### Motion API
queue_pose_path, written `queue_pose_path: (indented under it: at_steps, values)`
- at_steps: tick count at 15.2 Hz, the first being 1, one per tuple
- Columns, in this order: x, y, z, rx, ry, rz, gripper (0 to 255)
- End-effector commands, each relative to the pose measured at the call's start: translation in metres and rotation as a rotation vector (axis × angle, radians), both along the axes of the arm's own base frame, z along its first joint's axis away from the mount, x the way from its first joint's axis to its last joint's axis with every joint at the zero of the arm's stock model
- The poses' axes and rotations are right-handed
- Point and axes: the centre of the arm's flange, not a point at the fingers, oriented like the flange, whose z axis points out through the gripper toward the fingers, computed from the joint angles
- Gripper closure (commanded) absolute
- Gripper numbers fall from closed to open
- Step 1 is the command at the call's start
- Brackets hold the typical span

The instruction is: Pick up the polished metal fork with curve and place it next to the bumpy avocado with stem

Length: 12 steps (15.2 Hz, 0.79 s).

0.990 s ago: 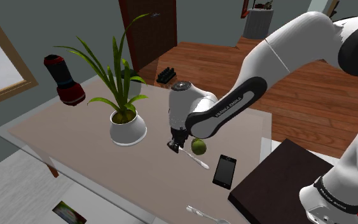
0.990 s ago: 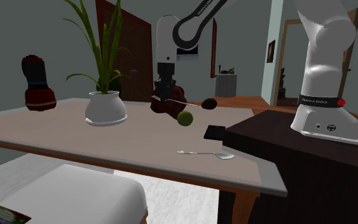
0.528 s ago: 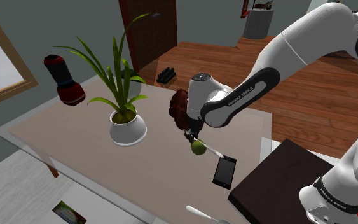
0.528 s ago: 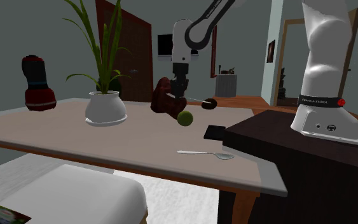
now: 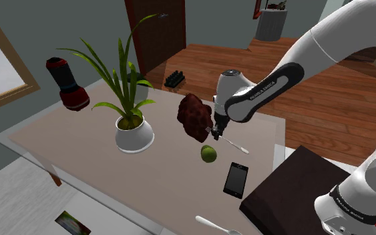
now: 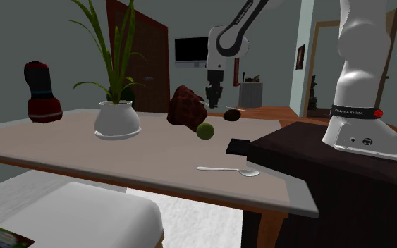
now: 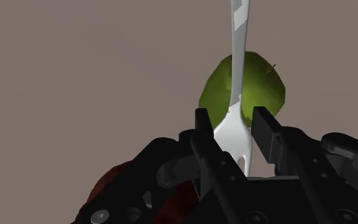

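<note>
Closest to me on the table lies a spoon. Just past it a black phone rests by the dark stand. Further in sits a round green fruit.

Above that fruit and a little beyond it hangs the gripper, pointing down, its two fingers clamped on the fork. The fork is off the table, in the air. The fingers pinch its broad neck from either side at the tine end. The tines point back toward the hand, and the pale handle runs straight out past the fingertips, crossing over the green fruit below.

In the shoulder view the fork slants down from the gripper toward the stand side. A lumpy dark red thing stands just beside the gripper.

Beyond them, near the far edge of the table, rests a dark oval fruit with a stub of stem. It is probably the avocado, though from here its skin is hard to read. Further off stands a potted plant in a white pot.
</note>
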Motion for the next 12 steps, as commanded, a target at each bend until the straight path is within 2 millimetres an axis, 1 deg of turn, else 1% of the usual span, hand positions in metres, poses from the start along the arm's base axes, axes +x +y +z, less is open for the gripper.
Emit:
queue_pose_path:
  at_steps: [1, 12]
  values:
    - [0.004, -0.029, 0.0, 0.0, 0.0, 0.002, 255]
    - [0.009, -0.174, 0.0, 0.0, 0.0, 0.002, 255]
